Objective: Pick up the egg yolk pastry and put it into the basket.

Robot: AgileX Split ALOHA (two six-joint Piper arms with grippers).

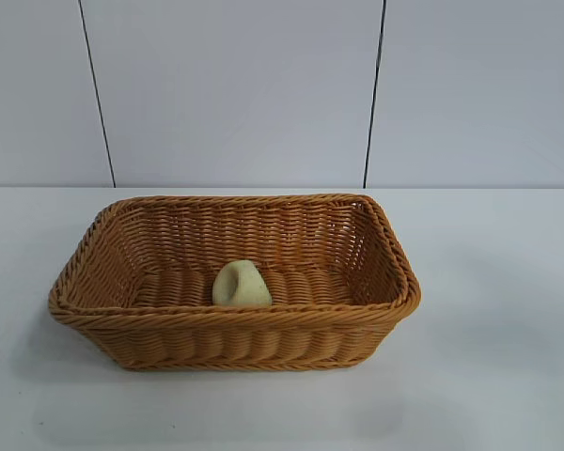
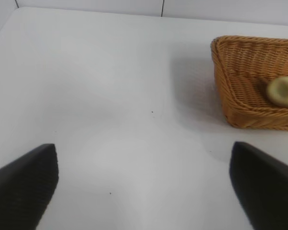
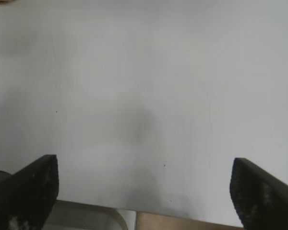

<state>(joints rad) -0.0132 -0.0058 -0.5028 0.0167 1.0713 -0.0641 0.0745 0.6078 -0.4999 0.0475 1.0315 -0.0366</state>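
- On my exterior view the basket (image 1: 233, 282) sits on the white table (image 1: 498, 376), centre of the frame and slightly toward the lower left, with its long side facing the camera.
- The egg yolk pastry (image 1: 242, 285) lies inside the basket on the woven floor, near the middle and close to the front wall; its dented face is turned toward the camera.
- Neither arm shows in that exterior view.
- From the left wrist view, the left claw (image 2: 144, 191) is spread wide over bare table, with the basket (image 2: 249, 76) at the right edge of the frame, well apart, the pastry (image 2: 282, 91) lying in it.
- From the right wrist view, the right claw (image 3: 144, 191) is also spread wide, nothing between its fingers (image 3: 29, 191), with only table (image 3: 144, 72) beneath.
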